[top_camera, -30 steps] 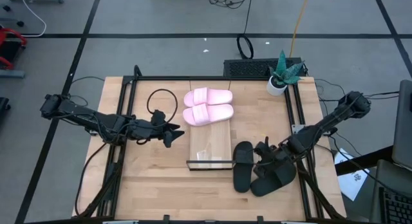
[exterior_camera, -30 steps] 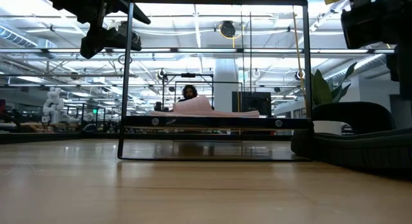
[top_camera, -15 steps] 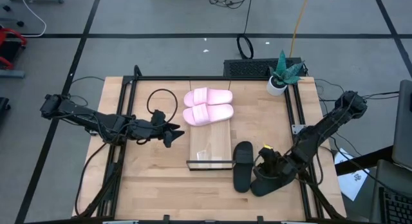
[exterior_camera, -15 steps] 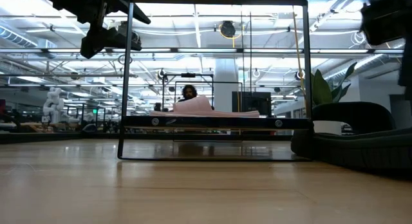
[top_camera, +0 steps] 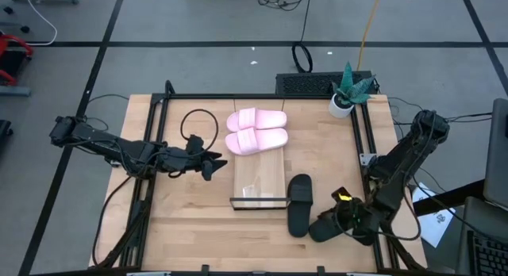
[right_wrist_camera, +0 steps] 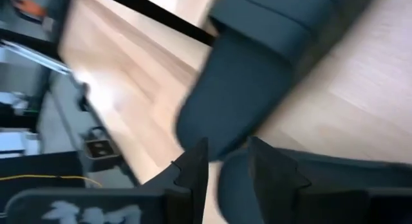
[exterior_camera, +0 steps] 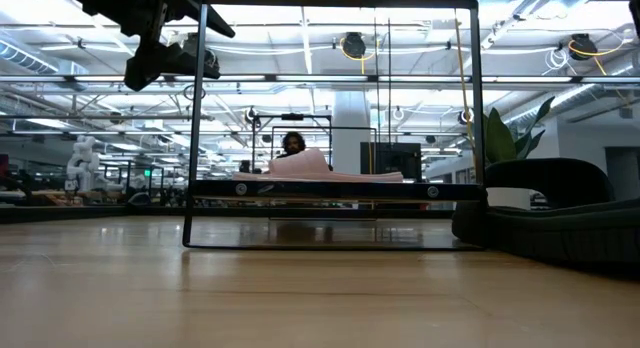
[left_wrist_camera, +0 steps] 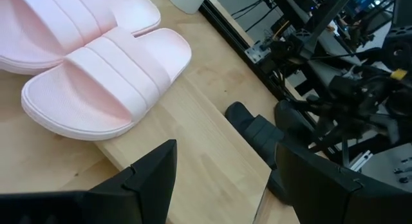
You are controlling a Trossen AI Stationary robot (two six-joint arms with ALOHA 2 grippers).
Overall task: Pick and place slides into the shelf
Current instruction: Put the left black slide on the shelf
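The pink slides (top_camera: 255,131) (left_wrist_camera: 96,63) lie side by side on the far end of the shelf (top_camera: 259,181) (exterior_camera: 335,188). One black slide (top_camera: 299,203) (right_wrist_camera: 257,69) lies flat on the table, right of the shelf. The other black slide (top_camera: 321,228) (right_wrist_camera: 322,179) lies beside it, partly under my right gripper (top_camera: 340,220) (right_wrist_camera: 228,169). That gripper is low over its near end, fingers a little apart. I cannot tell whether they touch it. My left gripper (top_camera: 210,163) (left_wrist_camera: 235,185) hangs open above the table, left of the shelf.
A small potted plant (top_camera: 348,90) stands at the table's far right corner. A black cable loop (top_camera: 198,125) lies left of the pink slides. Black rails (top_camera: 365,141) run along both table sides. Bare wood shows near the left half of the table (top_camera: 190,220).
My right gripper has moved slightly toward the table's near edge, leaving the low view. The slides and my left arm have kept still.
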